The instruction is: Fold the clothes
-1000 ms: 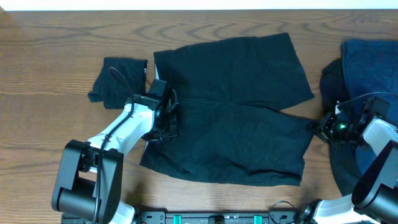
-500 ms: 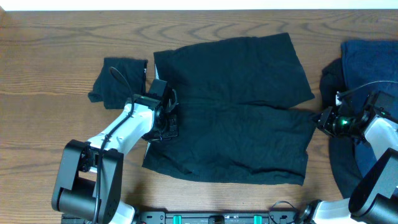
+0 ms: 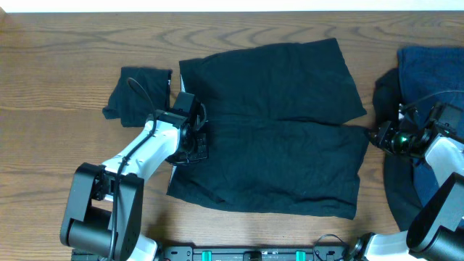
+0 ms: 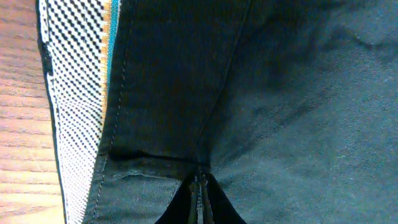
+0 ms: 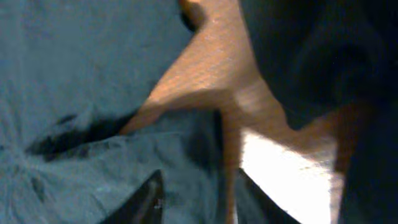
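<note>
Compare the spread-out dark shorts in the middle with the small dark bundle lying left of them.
The shorts are far larger than the bundle. The shorts lie flat and spread open; the bundle is bunched up compact. The left gripper rests on the shorts' edge; the bundle lies untouched. Both are dark cloth on the wooden table.

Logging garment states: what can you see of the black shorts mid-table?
The shorts are black woven-looking fabric with stitched seams and a checkered waistband lining. They lie flat and spread on the wooden table, waistband left, legs pointing right. The left gripper is pinched on the waistband; the right gripper is opening at a hem corner.
</note>
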Tool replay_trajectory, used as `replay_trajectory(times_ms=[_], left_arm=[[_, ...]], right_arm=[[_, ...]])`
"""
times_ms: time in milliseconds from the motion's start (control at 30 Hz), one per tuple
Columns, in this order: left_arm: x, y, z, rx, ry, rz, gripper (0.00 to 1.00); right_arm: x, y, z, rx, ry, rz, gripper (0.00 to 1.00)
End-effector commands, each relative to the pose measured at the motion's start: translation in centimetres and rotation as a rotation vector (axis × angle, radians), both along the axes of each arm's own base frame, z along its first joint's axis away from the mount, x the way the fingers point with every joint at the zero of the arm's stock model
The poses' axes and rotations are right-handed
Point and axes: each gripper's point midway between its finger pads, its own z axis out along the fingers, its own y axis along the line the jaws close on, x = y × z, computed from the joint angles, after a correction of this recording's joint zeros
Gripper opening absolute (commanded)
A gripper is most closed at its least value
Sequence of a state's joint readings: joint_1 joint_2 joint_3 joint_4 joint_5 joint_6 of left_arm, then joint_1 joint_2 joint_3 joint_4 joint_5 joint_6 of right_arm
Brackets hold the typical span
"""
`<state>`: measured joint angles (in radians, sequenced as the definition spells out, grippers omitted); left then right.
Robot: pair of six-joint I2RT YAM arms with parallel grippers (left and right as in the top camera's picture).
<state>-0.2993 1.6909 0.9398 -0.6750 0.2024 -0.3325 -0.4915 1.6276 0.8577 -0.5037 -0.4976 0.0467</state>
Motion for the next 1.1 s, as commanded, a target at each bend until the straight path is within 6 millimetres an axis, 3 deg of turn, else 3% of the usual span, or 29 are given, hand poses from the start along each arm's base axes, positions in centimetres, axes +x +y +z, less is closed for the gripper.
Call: replay_trajectory(times_ms=[0, 167, 300, 533, 733, 967, 1067], left_arm=[[-0.3, 0.4, -0.3, 0.017, 0.007, -0.019, 0.06], [-0.4, 0.4, -0.3, 0.018, 0.011, -0.019, 0.06], [-0.5, 0.4, -0.3, 0.019, 0.015, -0.019, 0.06], [-0.6, 0.5, -0.2, 0.020, 0.019, -0.019, 0.07], [-0.5, 0.4, -0.2, 0.019, 0.015, -0.019, 0.07], [-0.5, 0.4, -0.2, 0.019, 0.015, -0.018, 0.17], [-0.5, 0.4, -0.2, 0.019, 0.014, -0.018, 0.17]], right_arm=[[0.5, -0.6, 0.7, -0.058, -0.009, -0.006, 0.43], [0.0, 0.3, 0.9, -0.005, 0.004, 0.004, 0.47], [-0.9, 1.8, 2.3, 0.100, 0.038, -0.045, 0.45], [-5.7, 4.3, 5.2, 0.137, 0.143, -0.045, 0.48], [-9.2, 6.9, 6.2, 0.138, 0.206, 0.034, 0.51], [-10.9, 9.3, 4.9, 0.141, 0.258, 0.126, 0.42], [-11.7, 9.7, 4.3, 0.156, 0.285, 0.132, 0.31]])
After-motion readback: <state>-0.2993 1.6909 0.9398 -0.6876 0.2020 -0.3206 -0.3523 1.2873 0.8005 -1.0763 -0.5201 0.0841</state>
